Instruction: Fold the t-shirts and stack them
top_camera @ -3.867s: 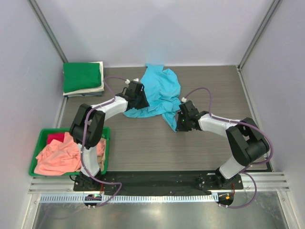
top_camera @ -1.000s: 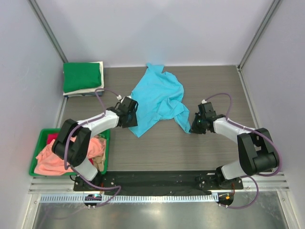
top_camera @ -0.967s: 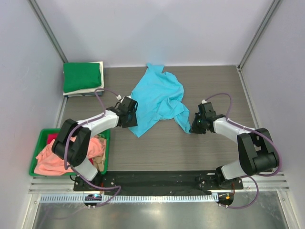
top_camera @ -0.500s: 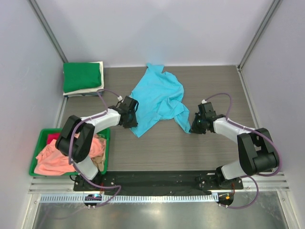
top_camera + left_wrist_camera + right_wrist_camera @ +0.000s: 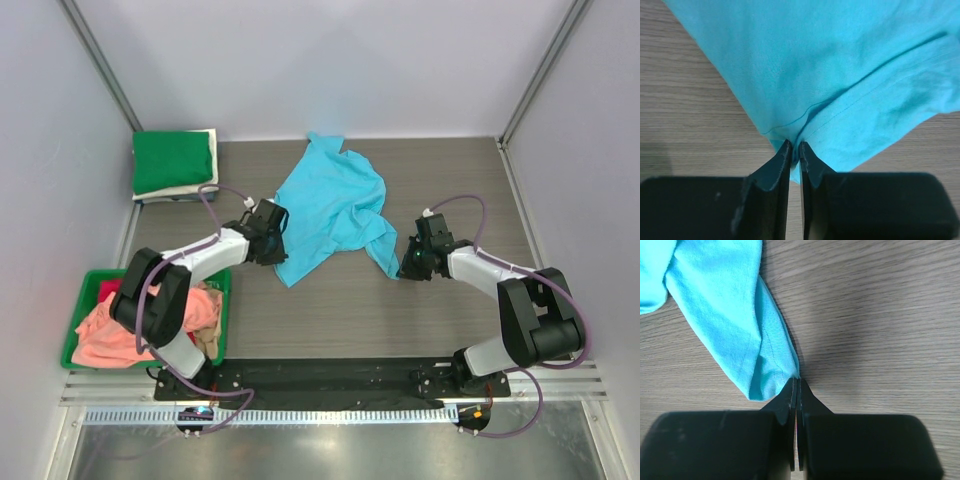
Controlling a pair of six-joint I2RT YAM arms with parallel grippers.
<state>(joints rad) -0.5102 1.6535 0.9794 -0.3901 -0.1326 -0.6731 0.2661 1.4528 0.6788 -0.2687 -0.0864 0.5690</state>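
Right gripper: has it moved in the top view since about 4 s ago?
Yes. The right gripper, shut on the sky-blue t-shirt, has shifted toward the right edge of the table, pulling that corner of the shirt outward.

Count by kind. My tools: two, the left tool [image 5: 794, 148] and the right tool [image 5: 797, 383]. T-shirts: seven in view. One sky-blue shirt [image 5: 335, 200] lies on the surface [image 5: 450, 190]. One green shirt, one cream shirt and one grey-blue shirt form one folded pile. One salmon-pink shirt [image 5: 115, 335], one red shirt [image 5: 112, 290] and one tan shirt [image 5: 210, 315] sit in the bin [image 5: 90, 274]. Bins: one.
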